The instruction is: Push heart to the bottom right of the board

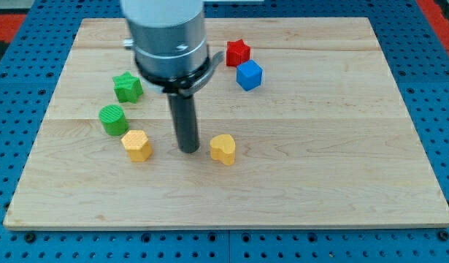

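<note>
The yellow heart block lies on the wooden board, a little below its middle. My tip rests on the board just to the left of the heart, with a small gap between them. A yellow hexagon block lies to the left of my tip. The rod hangs from the grey arm body at the view's top.
A green star block and a green cylinder block lie at the left. A red star block and a blue cube block lie near the top middle. A blue pegboard surface surrounds the board.
</note>
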{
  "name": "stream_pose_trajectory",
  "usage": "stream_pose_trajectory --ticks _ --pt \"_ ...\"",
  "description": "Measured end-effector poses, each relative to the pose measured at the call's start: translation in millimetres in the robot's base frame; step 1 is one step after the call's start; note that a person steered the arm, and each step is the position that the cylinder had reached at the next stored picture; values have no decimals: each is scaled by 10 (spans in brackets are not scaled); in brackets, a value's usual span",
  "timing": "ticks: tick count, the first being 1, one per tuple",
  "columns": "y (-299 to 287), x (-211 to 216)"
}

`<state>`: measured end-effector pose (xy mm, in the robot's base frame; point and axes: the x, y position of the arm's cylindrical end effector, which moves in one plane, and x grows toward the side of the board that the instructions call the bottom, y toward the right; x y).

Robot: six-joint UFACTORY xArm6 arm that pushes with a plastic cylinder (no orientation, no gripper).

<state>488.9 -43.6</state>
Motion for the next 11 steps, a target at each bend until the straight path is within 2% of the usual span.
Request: stream_pose_trajectory --ticks 1,2,3,5,6,9,10,11 --pt "682 21" --pt "623 238" --pt "218 385" --pt "1194 425" --pt "756 647" --pt "1748 716" --pt "2355 731" --pt "2401 731"
